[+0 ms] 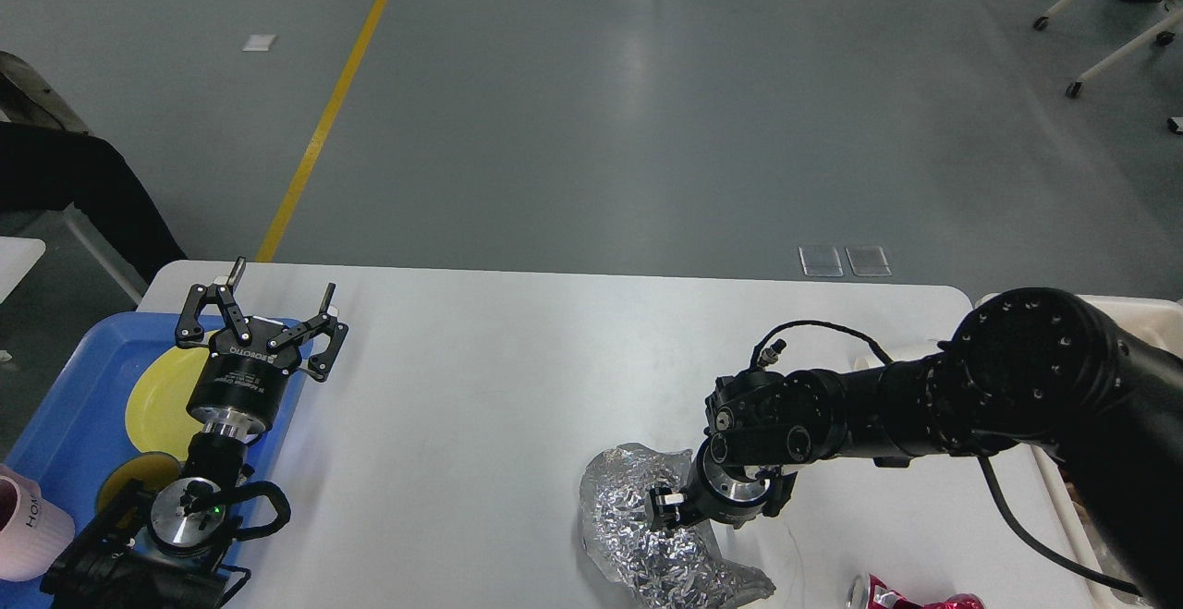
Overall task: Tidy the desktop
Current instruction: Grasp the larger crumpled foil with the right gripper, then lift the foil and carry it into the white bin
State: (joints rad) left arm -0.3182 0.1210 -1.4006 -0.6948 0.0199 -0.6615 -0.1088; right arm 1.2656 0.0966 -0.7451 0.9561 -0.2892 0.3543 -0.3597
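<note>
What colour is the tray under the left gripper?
Blue, seen in the head view: the tray holds a yellow plate, with the left gripper above it.

A blue tray (65,406) sits at the left with a yellow plate (162,396) in it. A pink cup (28,521) stands at its near corner. A crumpled sheet of shiny foil (647,535) lies near the front. A crushed red can (910,595) lies to its right. A yellow line (328,105) runs across the grey floor (647,82).
</note>
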